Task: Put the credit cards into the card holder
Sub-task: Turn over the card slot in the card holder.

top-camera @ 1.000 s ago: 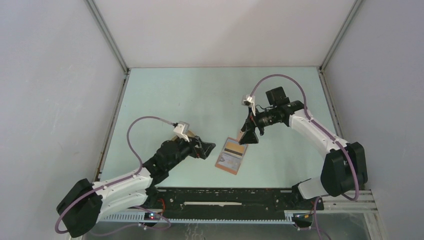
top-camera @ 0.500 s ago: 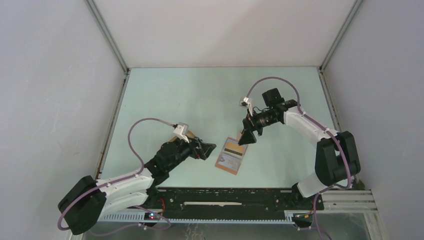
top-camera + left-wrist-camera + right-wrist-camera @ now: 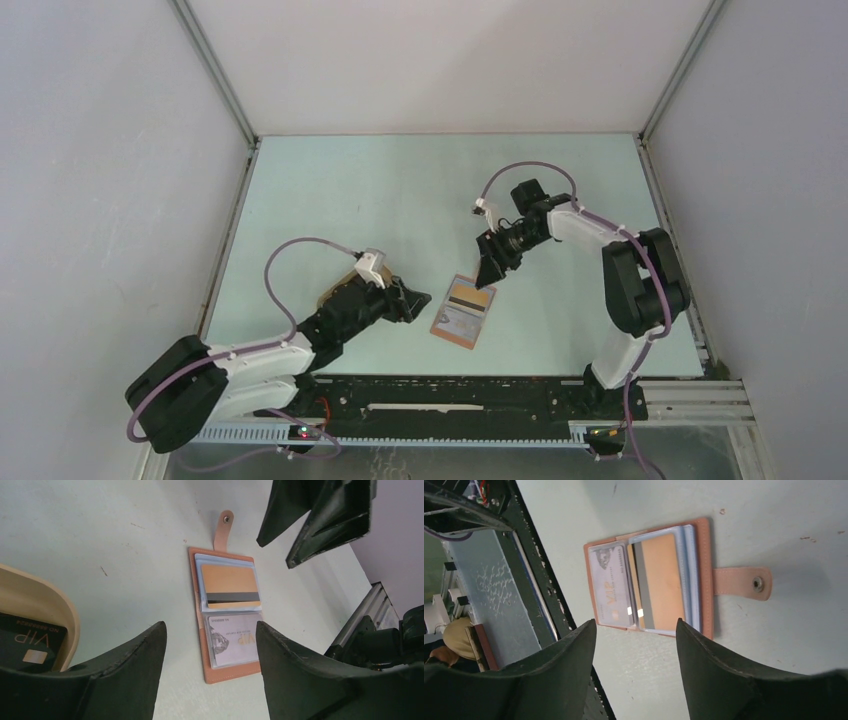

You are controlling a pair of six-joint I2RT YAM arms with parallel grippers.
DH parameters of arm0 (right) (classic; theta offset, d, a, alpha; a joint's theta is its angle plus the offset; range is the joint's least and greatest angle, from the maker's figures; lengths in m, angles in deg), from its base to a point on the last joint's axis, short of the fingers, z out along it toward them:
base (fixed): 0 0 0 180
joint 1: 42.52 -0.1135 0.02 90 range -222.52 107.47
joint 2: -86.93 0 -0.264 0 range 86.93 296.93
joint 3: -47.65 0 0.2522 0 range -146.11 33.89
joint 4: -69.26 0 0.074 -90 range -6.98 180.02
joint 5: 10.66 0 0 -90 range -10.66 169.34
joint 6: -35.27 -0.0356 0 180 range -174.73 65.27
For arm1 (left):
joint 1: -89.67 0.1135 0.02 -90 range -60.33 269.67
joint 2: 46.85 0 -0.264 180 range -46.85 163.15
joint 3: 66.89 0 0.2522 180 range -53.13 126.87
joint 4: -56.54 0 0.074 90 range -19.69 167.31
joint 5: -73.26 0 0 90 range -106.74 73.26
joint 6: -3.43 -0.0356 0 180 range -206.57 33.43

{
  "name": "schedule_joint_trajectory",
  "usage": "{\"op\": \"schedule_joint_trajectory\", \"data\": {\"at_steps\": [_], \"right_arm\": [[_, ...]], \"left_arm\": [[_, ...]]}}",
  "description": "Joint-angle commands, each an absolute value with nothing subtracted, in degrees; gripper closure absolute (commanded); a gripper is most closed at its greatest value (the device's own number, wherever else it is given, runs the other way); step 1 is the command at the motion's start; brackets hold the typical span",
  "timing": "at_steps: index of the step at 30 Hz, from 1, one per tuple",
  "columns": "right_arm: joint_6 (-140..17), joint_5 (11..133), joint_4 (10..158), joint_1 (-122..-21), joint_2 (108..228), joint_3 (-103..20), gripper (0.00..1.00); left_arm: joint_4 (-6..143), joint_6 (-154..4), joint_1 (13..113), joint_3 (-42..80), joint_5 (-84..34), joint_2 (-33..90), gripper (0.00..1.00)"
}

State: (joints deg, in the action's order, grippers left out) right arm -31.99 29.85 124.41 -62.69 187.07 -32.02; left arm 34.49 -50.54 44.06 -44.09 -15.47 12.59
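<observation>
At the near edge of the table (image 3: 400, 190), both arm bases are bolted side by side. The left arm is stretched low over the surface toward the middle, and the left gripper (image 3: 418, 299) is seen just left of the card holder (image 3: 463, 311), apart from it. Its jaws are spread fairly wide and nothing is held between them. Beneath the left wrist a pale tan tray (image 3: 50, 602) is partly covered by the arm; a black card (image 3: 31, 641) with a gold chip is seen lying inside it.

The card holder is laid open and flat on the table between the two grippers, inner side up. In its nearer half a pale card (image 3: 235, 639) is tucked into a clear slot. In the farther half an orange card (image 3: 230, 581) with a dark stripe is seated in the grey-blue slots. The snap strap (image 3: 223, 525) is extended flat on the table from the far edge of the holder.

Just beyond the holder's far edge, the right gripper (image 3: 487, 280) is pointed down toward it, raised above the table and apart from it. Its jaws are likewise parted fairly wide, with nothing between them. Farther back, only bare table surface is seen up to the enclosure walls.
</observation>
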Motion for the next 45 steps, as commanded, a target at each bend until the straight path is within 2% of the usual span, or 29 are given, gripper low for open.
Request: {"op": "schedule_joint_trajectory", "data": {"at_steps": [1, 13, 17, 21, 30, 45], "right_arm": [[-33.8, 32.6, 126.4, -63.5, 189.5, -35.0, 0.33], [-33.8, 35.0, 129.6, -64.3, 193.9, -36.9, 0.44], [-33.2, 35.4, 130.4, -65.1, 194.7, -37.3, 0.44], [-32.9, 35.9, 130.9, -65.5, 195.2, -37.6, 0.46], [-32.8, 34.8, 131.5, -65.5, 195.4, -37.8, 0.48], [-32.9, 31.8, 132.0, -65.1, 194.6, -37.8, 0.49]], "left_arm": [[33.8, -51.1, 43.0, -41.0, -15.4, 13.4, 0.32], [34.1, -50.8, 40.3, -38.1, -15.6, 18.6, 0.42], [33.5, -49.8, 38.7, -37.4, -14.8, 20.6, 0.43], [31.2, -48.1, 36.4, -35.9, -14.6, 25.2, 0.51], [27.7, -44.6, 34.7, -33.3, -15.3, 33.3, 0.58], [23.4, -42.7, 34.6, -32.4, -15.8, 39.0, 0.61]]}}
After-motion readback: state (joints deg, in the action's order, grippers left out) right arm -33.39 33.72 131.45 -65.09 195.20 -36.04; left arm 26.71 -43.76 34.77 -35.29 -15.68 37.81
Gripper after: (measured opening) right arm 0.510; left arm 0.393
